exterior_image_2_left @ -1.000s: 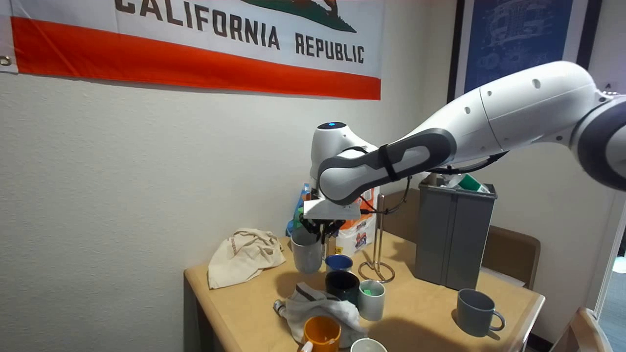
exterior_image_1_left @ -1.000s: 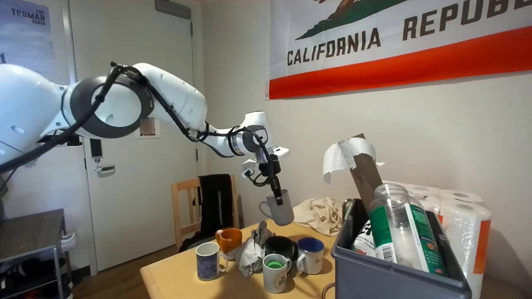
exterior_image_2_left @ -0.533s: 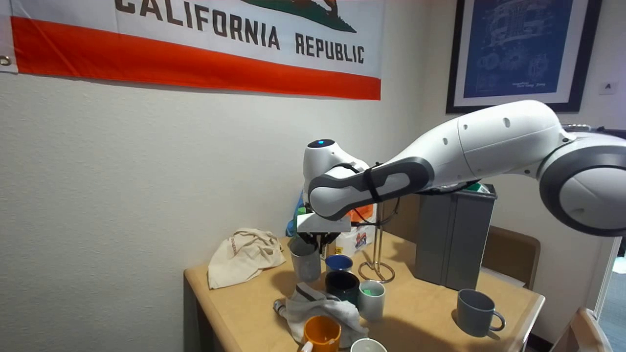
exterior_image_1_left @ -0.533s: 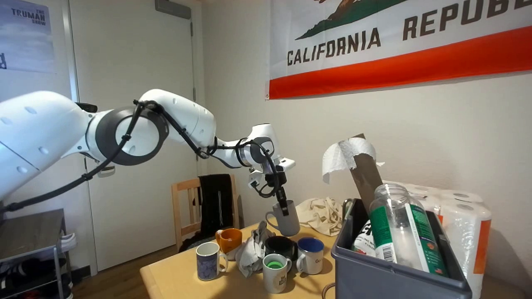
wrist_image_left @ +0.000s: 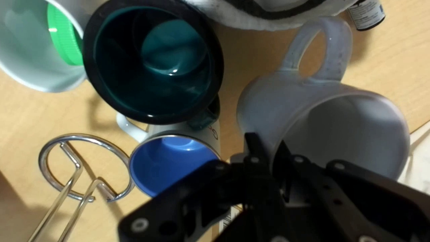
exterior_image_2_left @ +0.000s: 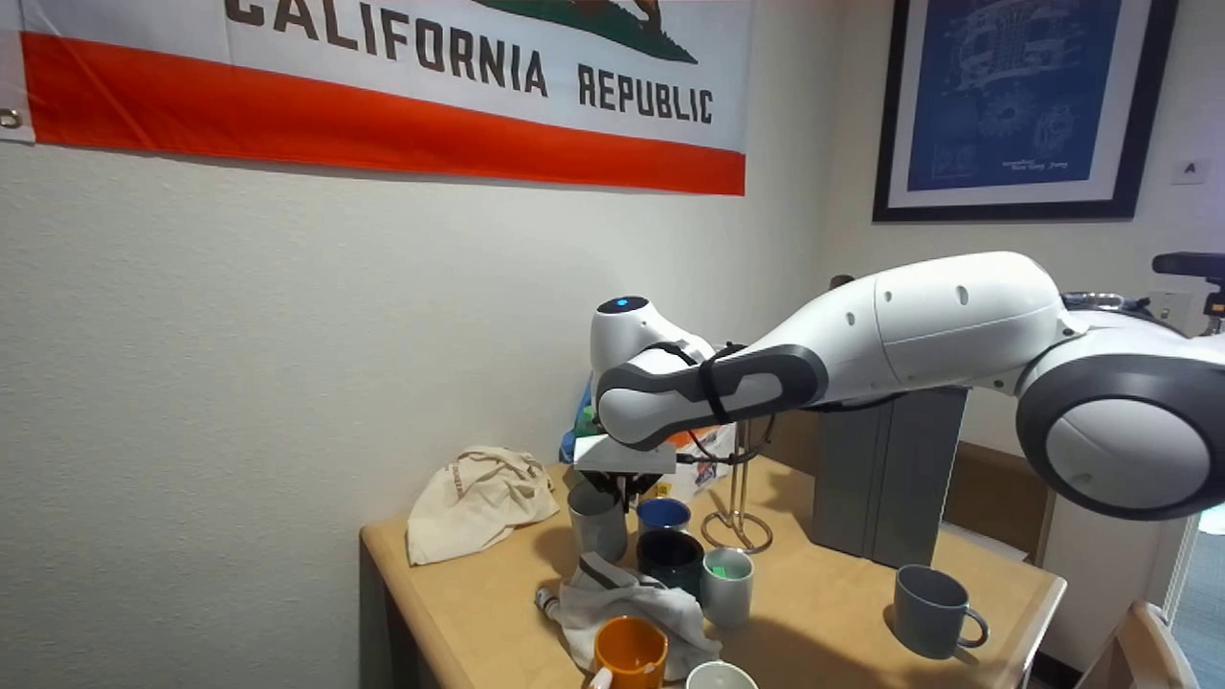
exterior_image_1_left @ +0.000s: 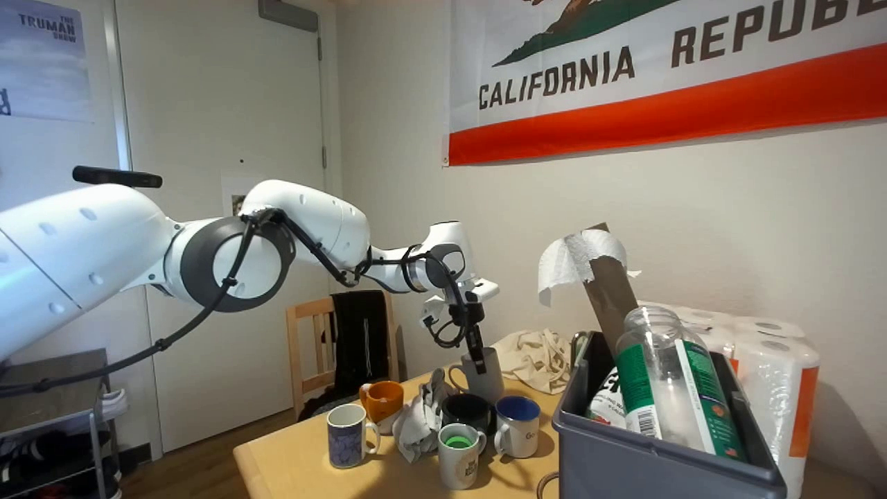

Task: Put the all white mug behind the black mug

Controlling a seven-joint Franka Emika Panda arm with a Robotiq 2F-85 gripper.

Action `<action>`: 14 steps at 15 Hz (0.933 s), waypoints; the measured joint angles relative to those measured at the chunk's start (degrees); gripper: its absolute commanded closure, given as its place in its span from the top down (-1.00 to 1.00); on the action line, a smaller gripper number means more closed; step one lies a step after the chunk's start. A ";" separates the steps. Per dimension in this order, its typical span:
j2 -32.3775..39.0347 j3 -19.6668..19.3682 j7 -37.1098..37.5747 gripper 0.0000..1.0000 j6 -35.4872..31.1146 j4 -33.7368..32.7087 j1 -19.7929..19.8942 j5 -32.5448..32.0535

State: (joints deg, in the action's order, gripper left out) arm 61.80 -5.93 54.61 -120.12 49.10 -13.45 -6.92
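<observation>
The gripper (wrist_image_left: 267, 144) is clamped on the wall of a plain white ceramic mug with a loop handle (wrist_image_left: 312, 121), one finger inside the rim and one outside. In the wrist view its handle points to twelve o'clock and its mouth toward four; in both exterior views it is low over the light wooden table (exterior_image_2_left: 833, 612), and whether its base touches cannot be told. A black ceramic mug with a dark teal inside (wrist_image_left: 153, 64) stands near, at ten o'clock from it in the wrist view, table showing between them. Around the black mug there, a white mug lined in bright blue (wrist_image_left: 173, 164) is at six o'clock, a chrome wire stand (wrist_image_left: 78, 137) at seven, and a pale mug (wrist_image_left: 28, 50) holding a green ribbed cap (wrist_image_left: 63, 37) at nine. In an exterior view, the plain white mug (exterior_image_2_left: 595, 526) is at the black mug's ten o'clock, a grey-and-white cloth (exterior_image_2_left: 627, 598) at seven, and a blue-grey ceramic mug (exterior_image_2_left: 928, 612) well apart at three. In an exterior view, a blue-patterned white mug (exterior_image_1_left: 346, 440) is at the black mug's nine o'clock.
</observation>
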 measured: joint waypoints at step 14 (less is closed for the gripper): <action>4.38 0.21 4.32 0.37 0.68 -4.86 1.26 3.85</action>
State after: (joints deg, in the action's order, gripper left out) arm 66.18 -5.73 58.92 -119.44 44.24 -12.19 -3.07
